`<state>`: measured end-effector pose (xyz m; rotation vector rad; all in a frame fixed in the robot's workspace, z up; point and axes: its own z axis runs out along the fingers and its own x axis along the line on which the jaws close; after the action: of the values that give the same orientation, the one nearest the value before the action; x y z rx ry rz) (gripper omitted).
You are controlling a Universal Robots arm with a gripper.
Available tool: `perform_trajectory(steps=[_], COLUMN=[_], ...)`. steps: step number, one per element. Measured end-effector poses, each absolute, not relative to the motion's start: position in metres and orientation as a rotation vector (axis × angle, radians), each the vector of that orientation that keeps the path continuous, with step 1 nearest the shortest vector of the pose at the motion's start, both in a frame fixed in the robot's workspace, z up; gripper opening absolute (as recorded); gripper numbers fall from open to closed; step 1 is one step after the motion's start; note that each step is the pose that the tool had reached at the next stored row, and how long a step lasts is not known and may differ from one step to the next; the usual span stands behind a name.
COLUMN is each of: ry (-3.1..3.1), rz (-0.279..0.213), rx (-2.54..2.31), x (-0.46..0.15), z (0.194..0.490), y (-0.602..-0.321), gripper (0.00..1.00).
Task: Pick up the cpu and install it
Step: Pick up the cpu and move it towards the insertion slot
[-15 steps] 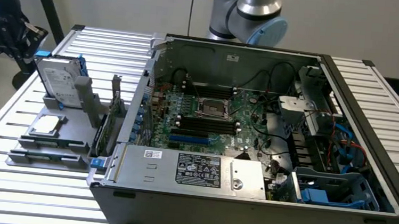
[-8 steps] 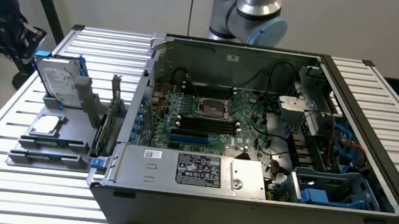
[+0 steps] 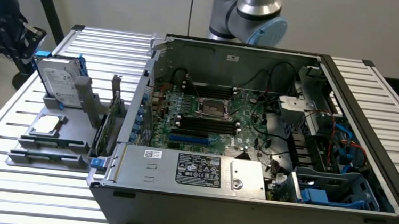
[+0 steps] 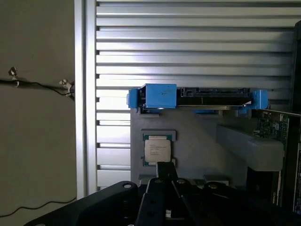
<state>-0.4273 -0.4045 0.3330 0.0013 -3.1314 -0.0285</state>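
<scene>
– Gripper (image 4: 164, 173) state?
– Jaws were together, holding nothing.
– Cpu (image 4: 157, 150) position?
– It lay flat on the grey holder (image 4: 197, 150), ahead of the gripper and clear of it; the drive (image 4: 211, 98) stood on edge farther ahead.

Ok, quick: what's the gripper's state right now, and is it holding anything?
Gripper: closed, holding nothing. The cpu lies in its grey holder, not gripped.
</scene>
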Motion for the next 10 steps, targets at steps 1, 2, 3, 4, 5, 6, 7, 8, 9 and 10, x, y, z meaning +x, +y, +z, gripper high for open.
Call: perform_trajectory(steps=[1, 2, 3, 4, 5, 6, 7, 8, 9, 10], ry=[-3.131, -3.131, -3.131, -3.131, -3.131, -3.131, -3.131, -3.131, -3.131, -3.131], rz=[-0.029, -0.029, -0.028, -0.028, -0.029, -0.028, -0.028, -0.028, -0.029, -0.029], rx=[0.001, 0.001, 0.001, 0.001, 0.001, 0.001, 0.001, 0.001, 0.001, 0.001], x=[-0.4273, -0.4273, -0.4273, -0.4273, -0.4273, -0.4273, -0.4273, -0.4273, -0.4273, -0.4273], z=[0.3330, 0.3330, 0.3330, 0.3330, 0.3330, 0.3330, 0.3330, 0.3330, 0.3330, 0.3330], y=[-0.4045, -0.4045, -0.4045, -0.4045, -0.4045, -0.4045, -0.4045, -0.4045, -0.4045, -0.4045], gripper=[0.11, 0.11, 0.11, 0.11, 0.12, 0.12, 0.17, 0.24, 0.30, 0.30])
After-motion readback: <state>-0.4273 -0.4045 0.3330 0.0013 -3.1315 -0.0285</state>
